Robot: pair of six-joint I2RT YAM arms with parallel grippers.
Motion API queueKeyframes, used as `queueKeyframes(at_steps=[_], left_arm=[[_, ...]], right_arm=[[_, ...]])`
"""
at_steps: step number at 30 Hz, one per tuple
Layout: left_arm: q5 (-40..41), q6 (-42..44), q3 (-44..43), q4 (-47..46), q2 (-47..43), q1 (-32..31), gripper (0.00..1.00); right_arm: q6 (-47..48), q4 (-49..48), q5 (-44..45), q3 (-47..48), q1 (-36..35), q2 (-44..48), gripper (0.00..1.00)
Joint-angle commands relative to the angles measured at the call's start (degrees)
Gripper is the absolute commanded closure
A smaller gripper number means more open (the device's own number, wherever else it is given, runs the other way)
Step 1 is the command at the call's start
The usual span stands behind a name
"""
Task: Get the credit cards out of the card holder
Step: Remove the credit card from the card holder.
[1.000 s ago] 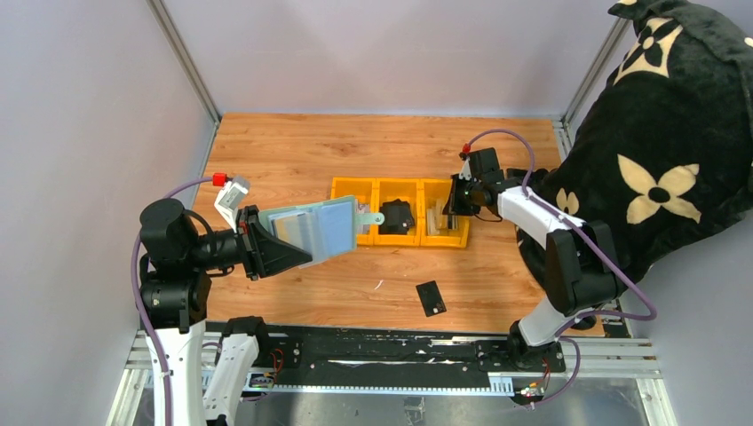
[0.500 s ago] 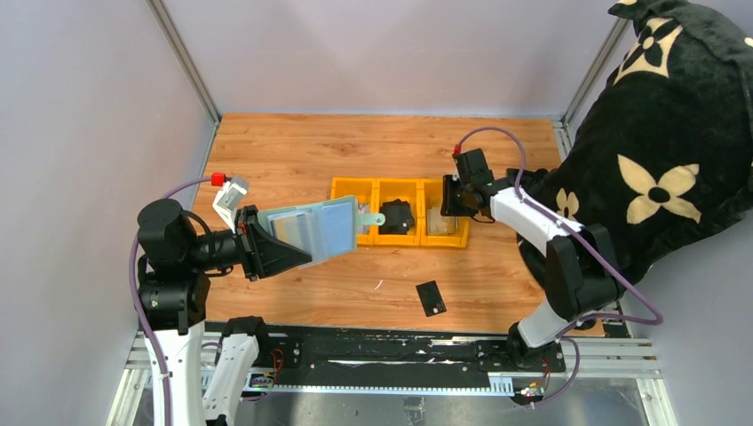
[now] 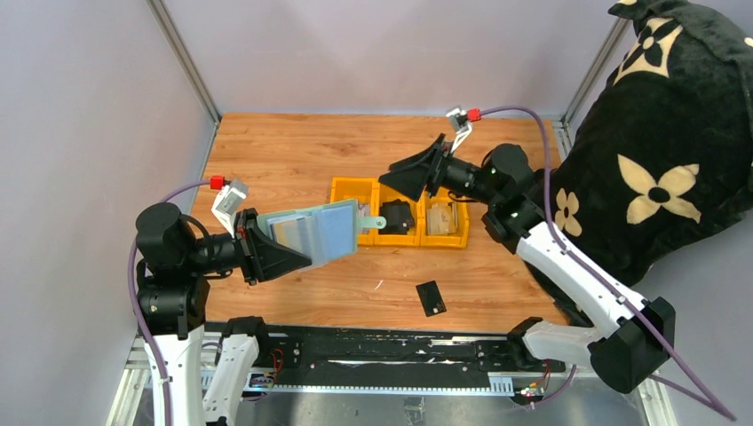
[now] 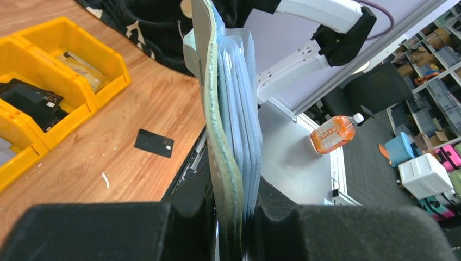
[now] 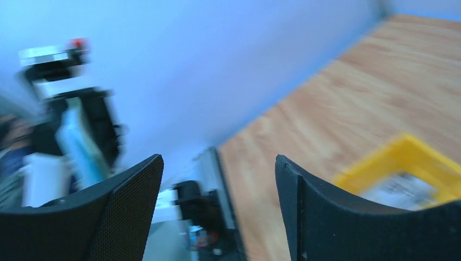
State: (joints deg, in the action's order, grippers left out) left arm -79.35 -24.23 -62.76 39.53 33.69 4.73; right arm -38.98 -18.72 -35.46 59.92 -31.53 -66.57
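The left end effector (image 3: 264, 246) is closed tight on the bottom edge of the card holder (image 3: 315, 229) and holds it up in the air, open like a book, just left of the bins. The right end effector (image 3: 401, 171) is open and has nothing in it. It hangs above the bins with its fingers pointing toward the card holder.

I think the job now is to get the next card out. Something tan shows in one pocket, but I cannot tell if it is a card. To do this well, the left arm should keep the holder very steady, with the pockets facing the other arm. The right fingers should come in wide, pinch only the edge of the card and not the soft pocket, then pull straight along the pocket. A crooked pull could bend the card or tug the holder loose.

The pale purple walls (image 3: 373, 53) are plain. A big black blanket (image 3: 666, 133) with cream flowers is heaped at the right. The counter (image 3: 293, 151) is wood-coloured. Three yellow bins (image 3: 400, 240) sit in a row in the middle. A black lump (image 3: 397, 216) lies in the middle bin. Tan cards lie in the right bin. A black card (image 3: 431, 297) lies flat on the counter, nearer the arms. A tiny white scrap (image 3: 377, 285) lies beside it.
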Motion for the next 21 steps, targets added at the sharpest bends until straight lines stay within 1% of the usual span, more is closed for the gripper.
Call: queueKeyframes(at_steps=[1,4,7,11,12,14,15,17,19,21], left_arm=[[-1.72,0.19,-0.02,-0.78,-1.05,0.01,0.93],[-2.08,-0.02,-0.17,-0.79,-1.35,0.01,0.93],[-2.27,-0.20,-0.34,-0.81,-1.52,0.01,0.93],[-2.21,-0.18,-0.43,-0.77,-1.54,0.01,0.93],[-2.17,-0.20,-0.54,-0.78,-1.48,0.01,0.93],[-1.96,-0.21,-0.80,-0.82,-1.35,0.01,0.93],[-1.96,-0.21,-0.92,-0.77,-1.35,0.01,0.93],[-1.82,-0.28,-1.26,-0.78,-1.26,0.01,0.93],[-1.76,-0.29,-1.41,-0.78,-1.17,0.01,0.93],[-1.33,-0.37,-1.40,-0.77,-1.30,0.04,0.93]], right_arm=[[-14.25,-21.79,-11.39,-1.80,-8.04,-1.54,0.21],[-14.05,-24.18,-11.22,-1.07,-13.41,-2.24,0.21],[-15.92,-28.50,-11.72,-1.37,-15.71,-2.84,0.20],[-14.80,-28.71,-11.47,-1.60,-18.51,-2.91,0.20],[-13.99,-27.44,-11.28,-1.38,-19.49,-2.86,0.20],[-7.98,-21.23,-10.17,0.11,-21.65,-2.60,0.20],[-4.77,-15.40,-9.14,1.53,-22.62,-2.42,0.21],[0.42,-7.89,-6.30,3.80,-24.52,-2.45,0.25],[2.21,-5.19,-5.26,5.20,-25.69,-2.96,0.30],[2.28,-3.85,-4.48,6.36,-26.46,-3.61,0.39]])
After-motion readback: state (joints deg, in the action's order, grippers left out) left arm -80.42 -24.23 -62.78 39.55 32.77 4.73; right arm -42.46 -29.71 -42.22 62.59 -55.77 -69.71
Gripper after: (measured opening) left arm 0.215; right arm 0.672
